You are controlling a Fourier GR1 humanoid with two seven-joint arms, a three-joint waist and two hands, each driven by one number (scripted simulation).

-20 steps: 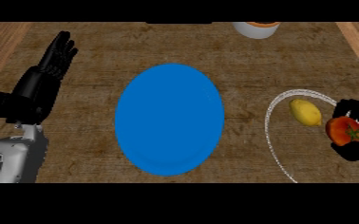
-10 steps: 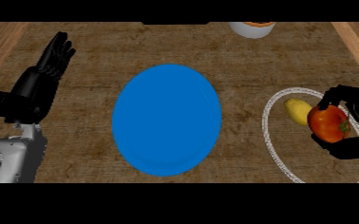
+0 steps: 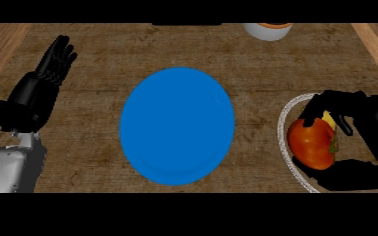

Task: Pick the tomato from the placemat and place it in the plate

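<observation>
- The right hand (image 3: 347, 130) now has its fingers curled round the tomato (image 3: 311, 144), which shows larger and further left than half a second ago; a second ago the hand was only closing on it at the right edge.
- The tomato appears lifted clear of the placemat (image 3: 284, 130), the pale-rimmed mat at the right edge of the table (image 3: 111, 55). The grasp step is judged complete and the carry begun.
- A yellow fruit (image 3: 330, 122) is now almost hidden behind the tomato and the fingers; only a sliver shows.
- The blue plate (image 3: 177, 125) lies in the middle of the table, just left of the placemat, unchanged and bearing nothing.
- The left hand (image 3: 44, 85) rests open, fingers up, at the left edge, unmoved.
- A white bowl (image 3: 267, 30) sits at the far edge, clear of the path.
- Remaining: carry the tomato left over the plate, lower it, let go.
</observation>
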